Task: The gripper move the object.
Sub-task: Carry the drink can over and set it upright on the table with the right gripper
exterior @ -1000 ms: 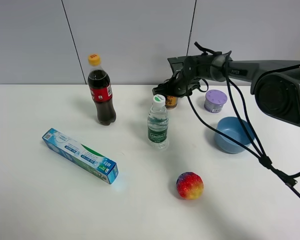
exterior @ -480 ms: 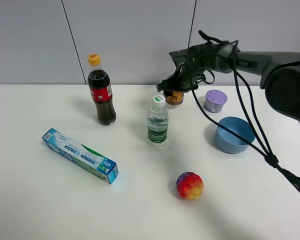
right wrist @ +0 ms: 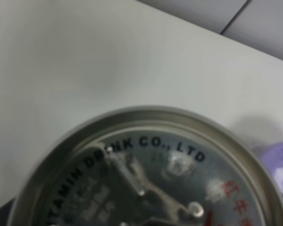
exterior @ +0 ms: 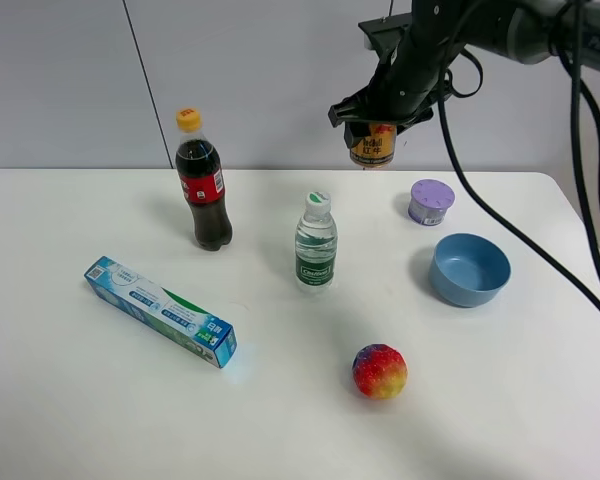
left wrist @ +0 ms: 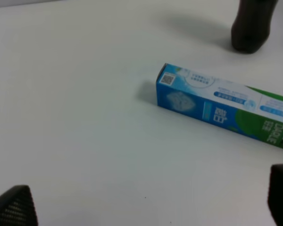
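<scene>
The right gripper (exterior: 373, 116) holds the gold-orange can (exterior: 372, 146) in the air, clear of the table (exterior: 280, 420).
Its jaws are clamped on the can's upper part. The can hangs upright and shows against the back wall, higher than the water bottle (exterior: 316, 243) and the lilac-lidded tub (exterior: 430, 202). The right wrist view is filled by its silver pull-tab top. The left gripper (left wrist: 146, 205) has its 2 jaws apart over the table near the toothpaste box (left wrist: 226, 106), touching nothing.

I'm counting two bottles, a cola bottle (exterior: 201, 185) and a water bottle (exterior: 316, 250), plus one can (exterior: 372, 143), one toothpaste box (exterior: 160, 311), one bowl (exterior: 460, 291), one ball (exterior: 380, 371) and one tub (exterior: 431, 201).
</scene>
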You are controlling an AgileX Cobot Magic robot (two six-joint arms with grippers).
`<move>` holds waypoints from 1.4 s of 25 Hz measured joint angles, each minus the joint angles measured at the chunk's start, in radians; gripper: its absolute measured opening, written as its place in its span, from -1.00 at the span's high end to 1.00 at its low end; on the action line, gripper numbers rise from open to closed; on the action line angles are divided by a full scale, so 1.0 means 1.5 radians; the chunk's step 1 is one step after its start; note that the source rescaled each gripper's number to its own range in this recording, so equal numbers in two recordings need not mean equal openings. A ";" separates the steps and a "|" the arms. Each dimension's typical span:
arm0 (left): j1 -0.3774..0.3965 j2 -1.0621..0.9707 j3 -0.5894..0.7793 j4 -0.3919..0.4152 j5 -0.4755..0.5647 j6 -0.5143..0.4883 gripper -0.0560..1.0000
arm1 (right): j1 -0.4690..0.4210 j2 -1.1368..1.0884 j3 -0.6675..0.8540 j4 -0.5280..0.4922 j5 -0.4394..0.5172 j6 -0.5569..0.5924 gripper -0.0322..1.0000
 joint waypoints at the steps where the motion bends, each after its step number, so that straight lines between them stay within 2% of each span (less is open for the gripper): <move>1: 0.000 0.000 0.000 0.000 0.000 0.000 -1.00 | 0.004 -0.012 0.000 -0.004 0.019 0.000 0.93; 8: 0.000 0.000 0.000 0.000 0.000 0.000 -1.00 | 0.021 -0.077 0.000 -0.026 0.161 0.000 0.93; 12: 0.000 0.000 0.000 0.000 0.000 0.000 -1.00 | 0.032 -0.109 0.000 -0.033 0.212 0.000 0.93; 17: 0.000 0.000 0.000 0.000 0.000 0.000 -1.00 | 0.060 -0.167 0.020 -0.040 0.217 0.001 0.93; 22: 0.000 0.000 0.000 0.000 0.000 0.000 -1.00 | 0.081 -0.230 0.082 -0.030 0.216 0.022 0.93; 27: 0.000 0.000 0.000 0.000 0.000 0.000 -1.00 | 0.078 -0.300 0.205 -0.007 0.212 0.032 0.93; 32: 0.000 0.000 0.000 0.000 0.000 0.000 -1.00 | 0.043 -0.416 0.365 0.020 0.149 0.047 0.93; 35: 0.000 0.000 0.000 0.000 0.000 0.000 -1.00 | 0.012 -0.498 0.451 0.020 0.135 0.049 0.93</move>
